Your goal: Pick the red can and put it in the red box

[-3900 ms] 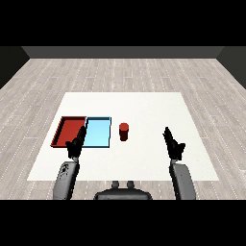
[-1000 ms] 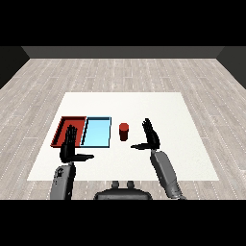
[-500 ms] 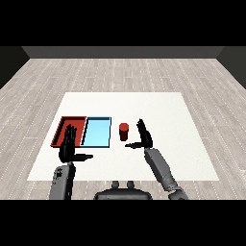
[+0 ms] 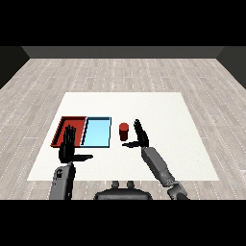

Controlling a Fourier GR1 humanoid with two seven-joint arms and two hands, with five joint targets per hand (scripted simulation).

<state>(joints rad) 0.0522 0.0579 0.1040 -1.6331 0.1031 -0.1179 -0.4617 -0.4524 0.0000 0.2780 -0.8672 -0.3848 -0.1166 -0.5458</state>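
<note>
Red can (image 4: 124, 131) upright on the white surface (image 4: 163, 110), just right of the light blue tray (image 4: 96, 132). Right hand (image 4: 140, 136) beside it, fingers spread, holding nothing. Left hand (image 4: 68, 146) open too, near the red tray (image 4: 63, 129). Could bump the can and tip it over.

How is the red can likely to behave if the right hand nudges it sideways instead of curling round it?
The red can stands upright and looks taller than wide, so a high push would probably tip it. Being round, it would likely roll once down. It looks rigid. The right hand is open beside it, apparently not touching.
</note>
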